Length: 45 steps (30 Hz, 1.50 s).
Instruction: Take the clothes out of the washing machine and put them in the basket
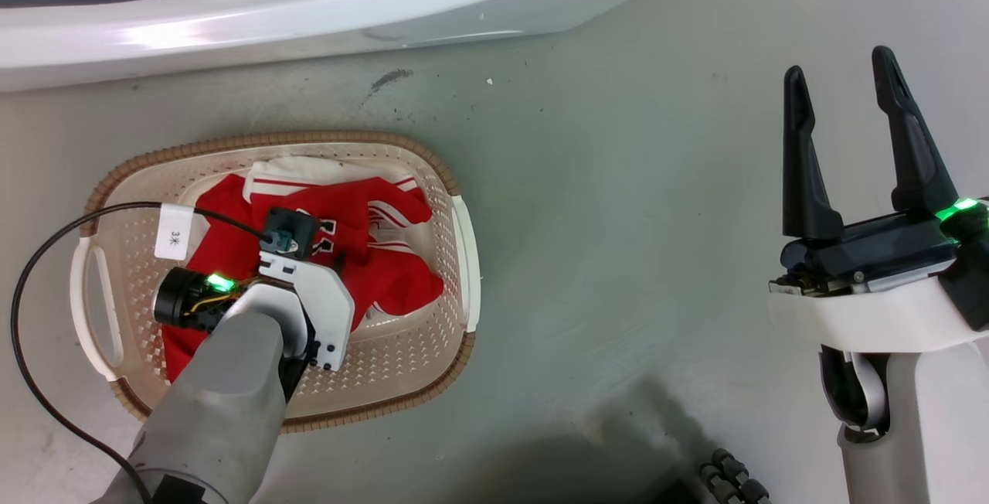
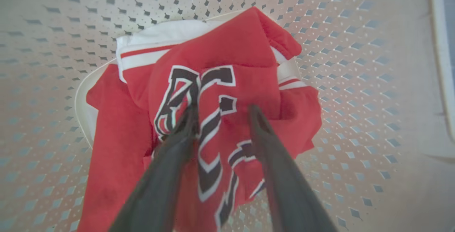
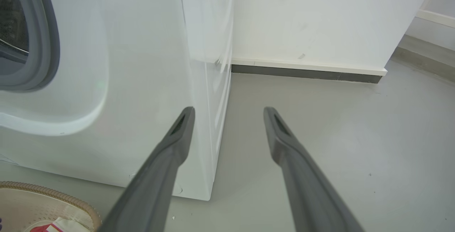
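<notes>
The cream basket [image 1: 270, 138] with its brown rim sits on the floor in front of the white washing machine [image 1: 309, 25]. Red clothes [image 1: 386, 272] with white trim lie crumpled inside it. My left arm [image 1: 301, 303] reaches down into the basket and hides its own fingers in the head view. In the left wrist view my left gripper [image 2: 222, 112] is open, its fingertips [image 2: 190, 118] right at the red cloth [image 2: 231, 47] with black-and-white lettering. My right gripper [image 1: 841, 65] hangs open over bare floor to the right, holding nothing. It faces the washing machine's corner [image 3: 206, 82].
A black cable [image 1: 23, 318] with a white tag [image 1: 174, 232] loops over the basket's left side. The machine's grey porthole rim [image 3: 46, 47] shows at the left of the right wrist view, a wall with skirting [image 3: 305, 70] behind. Grey floor [image 1: 618, 257] spreads right of the basket.
</notes>
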Available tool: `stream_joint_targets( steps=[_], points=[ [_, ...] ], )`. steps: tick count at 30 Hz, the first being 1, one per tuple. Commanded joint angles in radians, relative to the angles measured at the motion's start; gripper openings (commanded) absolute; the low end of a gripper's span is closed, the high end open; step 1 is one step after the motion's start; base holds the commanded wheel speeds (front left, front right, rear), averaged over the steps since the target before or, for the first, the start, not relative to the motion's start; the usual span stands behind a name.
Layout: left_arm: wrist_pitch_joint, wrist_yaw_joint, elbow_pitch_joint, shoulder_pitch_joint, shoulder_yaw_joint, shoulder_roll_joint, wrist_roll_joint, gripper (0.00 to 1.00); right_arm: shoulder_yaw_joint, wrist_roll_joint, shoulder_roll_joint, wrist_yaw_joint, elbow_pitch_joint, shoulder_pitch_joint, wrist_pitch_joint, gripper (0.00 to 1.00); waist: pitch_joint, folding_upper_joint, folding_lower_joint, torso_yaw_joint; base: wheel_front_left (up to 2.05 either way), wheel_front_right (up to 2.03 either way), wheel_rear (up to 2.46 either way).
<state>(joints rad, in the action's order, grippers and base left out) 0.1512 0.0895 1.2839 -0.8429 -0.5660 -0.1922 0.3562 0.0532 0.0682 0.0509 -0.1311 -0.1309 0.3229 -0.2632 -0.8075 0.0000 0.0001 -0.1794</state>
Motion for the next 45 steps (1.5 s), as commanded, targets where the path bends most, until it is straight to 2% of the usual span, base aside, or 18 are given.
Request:
stream_joint_targets(
  steps=[1, 17, 23, 30, 37, 45],
  points=[
    [0.011, 0.001, 0.002, 0.012, 0.000, -0.002, 0.004, 1.00, 0.003, -0.006, -0.001, 0.001, 0.001, 0.005, -0.002, 1.00, 0.014, 0.0000, -0.0001, 0.002, 0.00, 0.00, 0.00],
    [0.114, -0.034, -0.038, 0.131, 0.039, 0.022, 0.055, 1.00, 0.029, -0.028, -0.001, 0.001, 0.048, -0.088, -0.002, 1.00, 0.227, 0.0000, -0.0001, 0.041, 0.00, 0.00, 0.00],
    [0.114, -0.084, -0.244, 0.235, 0.102, -0.010, 0.035, 1.00, 0.035, -0.036, -0.001, 0.001, 0.064, -0.130, -0.002, 1.00, 0.322, 0.0000, -0.0001, 0.059, 0.00, 0.00, 0.00],
    [0.114, -0.131, -0.468, 0.383, 0.208, -0.018, -0.022, 1.00, 0.044, -0.047, -0.001, 0.001, 0.084, -0.189, -0.002, 1.00, 0.432, 0.0000, -0.0001, 0.077, 0.00, 0.00, 0.00],
    [0.114, -0.161, -0.682, 0.520, 0.330, 0.005, -0.100, 1.00, 0.047, -0.051, -0.001, 0.001, 0.099, -0.239, -0.002, 1.00, 0.521, 0.0000, -0.0001, 0.094, 0.00, 0.00, 0.00],
    [0.114, -0.170, -0.880, 0.654, 0.439, 0.049, -0.195, 1.00, 0.045, -0.052, -0.001, 0.001, 0.116, -0.288, -0.002, 1.00, 0.615, 0.0000, -0.0001, 0.106, 0.00, 0.00, 0.00]
  ],
)
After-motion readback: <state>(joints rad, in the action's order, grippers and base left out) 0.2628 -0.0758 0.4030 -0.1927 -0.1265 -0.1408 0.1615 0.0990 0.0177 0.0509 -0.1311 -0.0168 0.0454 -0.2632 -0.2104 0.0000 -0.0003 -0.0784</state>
